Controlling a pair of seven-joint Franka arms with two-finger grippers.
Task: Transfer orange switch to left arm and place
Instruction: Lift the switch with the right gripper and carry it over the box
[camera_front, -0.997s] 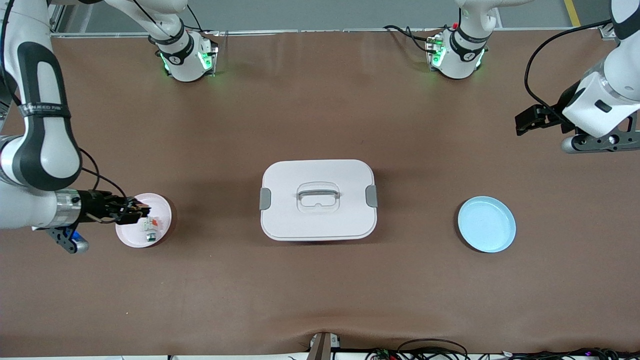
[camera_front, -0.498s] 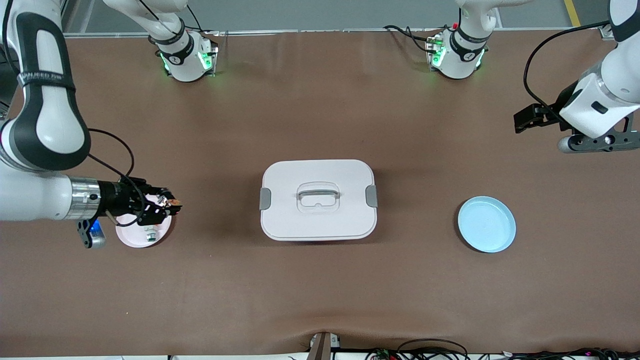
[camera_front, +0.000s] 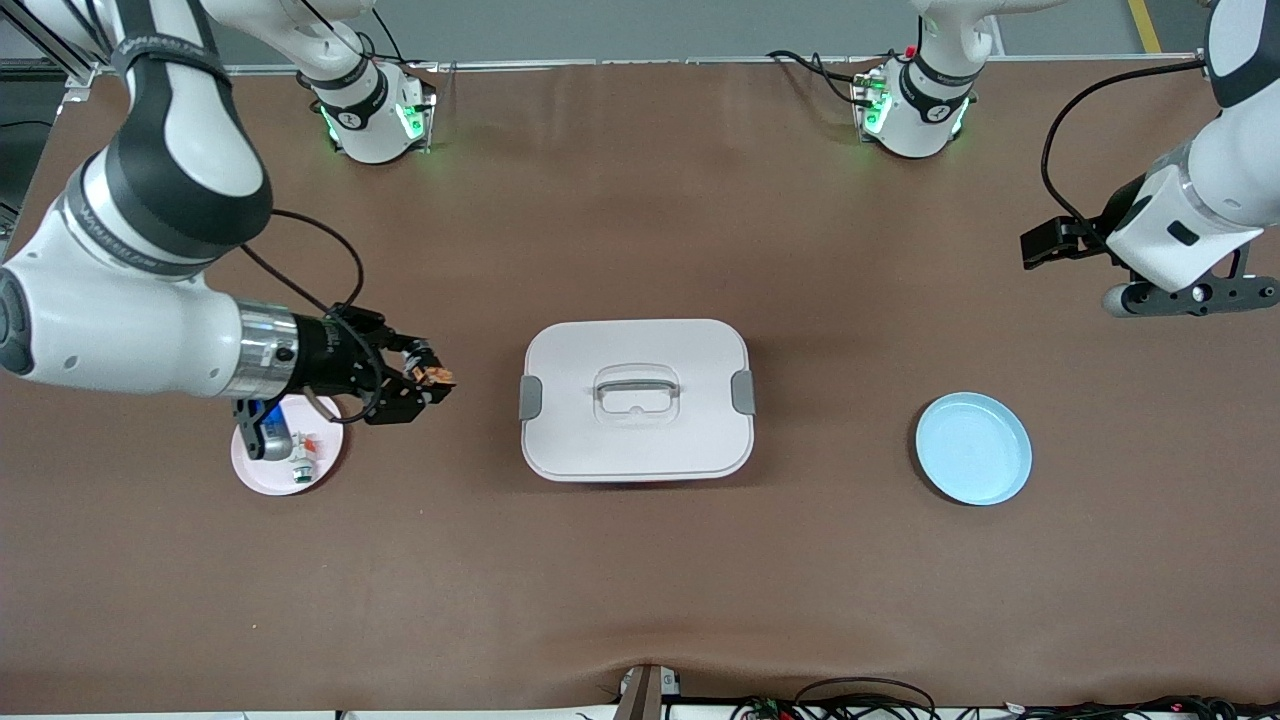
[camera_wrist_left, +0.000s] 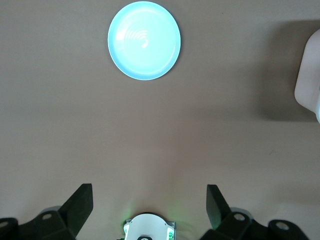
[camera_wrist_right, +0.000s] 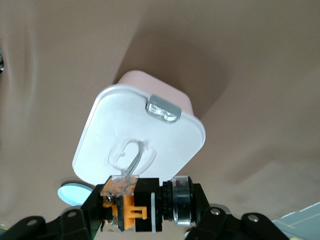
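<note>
My right gripper (camera_front: 428, 380) is shut on the orange switch (camera_front: 437, 376), a small black part with an orange band (camera_wrist_right: 131, 209). It hangs in the air above the table, between the pink plate (camera_front: 262, 476) and the white box (camera_front: 636, 400). The box has grey side latches and a grey top handle, and fills the middle of the right wrist view (camera_wrist_right: 135, 135). My left gripper (camera_front: 1040, 245) is open and holds nothing, up over the left arm's end of the table. In the left wrist view its fingers (camera_wrist_left: 80, 202) stand wide apart above bare table.
A blue plate (camera_front: 973, 448) lies toward the left arm's end, seen also as the blue plate (camera_wrist_left: 144, 40) in the left wrist view. A white part with a red tab (camera_front: 300, 455) stays on the pink plate. Cables run along the table's near edge (camera_front: 860, 700).
My right gripper has lifted off the pink plate with the orange switch and moved toward the box. The left gripper has drifted slightly away from the front camera.
</note>
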